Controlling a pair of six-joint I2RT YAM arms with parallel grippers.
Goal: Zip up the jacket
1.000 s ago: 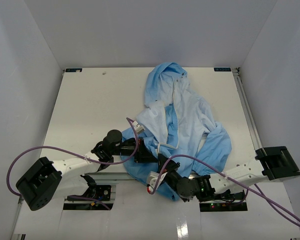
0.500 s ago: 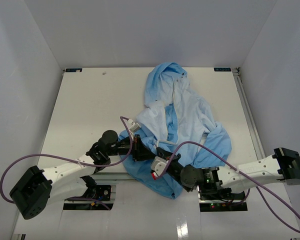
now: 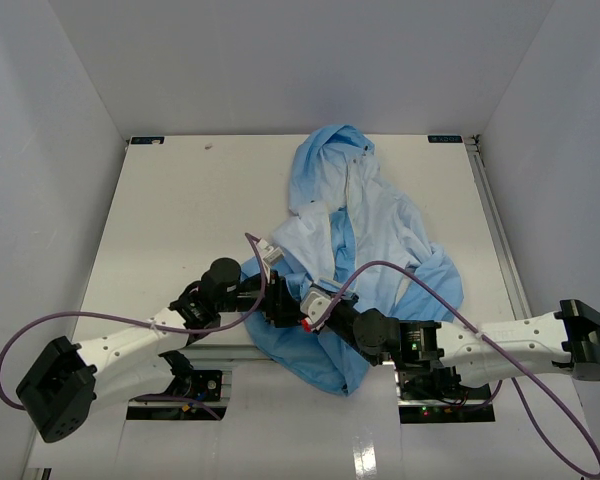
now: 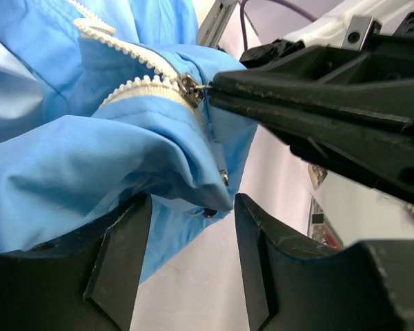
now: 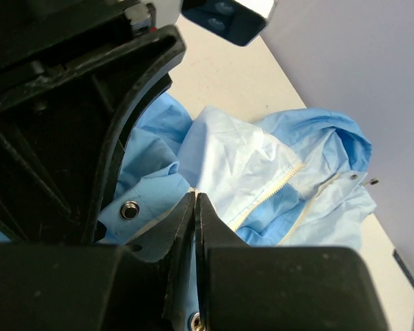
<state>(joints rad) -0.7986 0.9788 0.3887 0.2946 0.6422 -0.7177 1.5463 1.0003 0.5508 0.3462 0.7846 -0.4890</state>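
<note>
Blue jacket hem sags between parted fingers of left gripper, ungripped; right gripper pinched shut on zipper slider at its tips, presumably to draw it up.

1 jacket, 2 arms.

The right fingers are pressed together, with no gap at the tips. Directly beyond the tips lies the jacket, with a light blue shell and paler lining. Its pale zipper strips run beyond and right. A metal snap sits just left of the tips. Bare tabletop lies farther beyond.
</note>
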